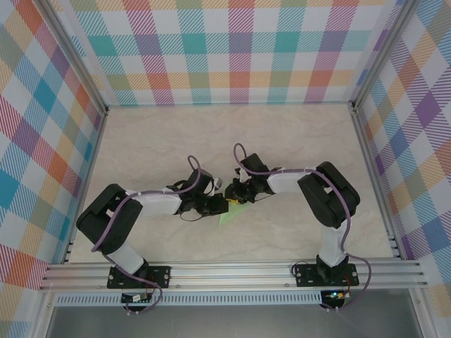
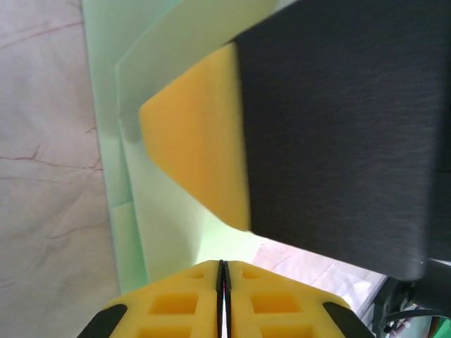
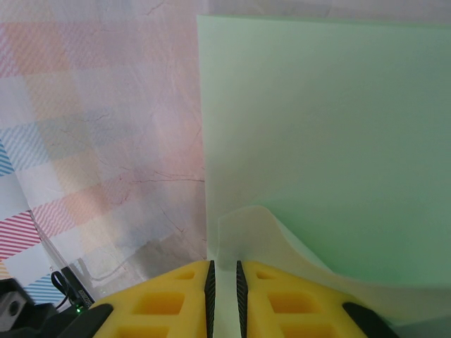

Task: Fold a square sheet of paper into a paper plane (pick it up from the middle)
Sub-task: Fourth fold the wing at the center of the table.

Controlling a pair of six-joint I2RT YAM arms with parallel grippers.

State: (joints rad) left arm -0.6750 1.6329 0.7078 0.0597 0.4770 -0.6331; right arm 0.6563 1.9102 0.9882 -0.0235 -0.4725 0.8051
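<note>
Seen from above, two robot arms reach inward and meet over the middle of a pale marbled desk [image 1: 162, 141], inside a frame lined with bright plaid walls [image 1: 239, 49]. Between their tips lies the square sheet of paper [image 1: 231, 213], pale green, with a corner poking out toward the near edge of the desk. The left hand [image 1: 224, 204] and the right hand [image 1: 236, 197] sit very close together right at the paper.

From the left wrist camera, we see the left hand [image 2: 220, 278] clenched, its two yellow fingers pressed flat together with only a hairline between them. The paper [image 2: 176, 232] shows layered, folded edges and runs right down to those fingertips; we cannot tell whether any edge is caught between them. Just above, the other hand's yellow pad [image 2: 197, 155] and black finger rest against the green paper. The desk [image 2: 49, 176] shows at the left.

From the right wrist camera, the right hand [image 3: 224, 278] is still partly open at the paper: a pale curl of it passes into the narrow gap between the yellow fingers. The rest of the sheet [image 3: 324, 141] spreads wide and flat ahead.
</note>
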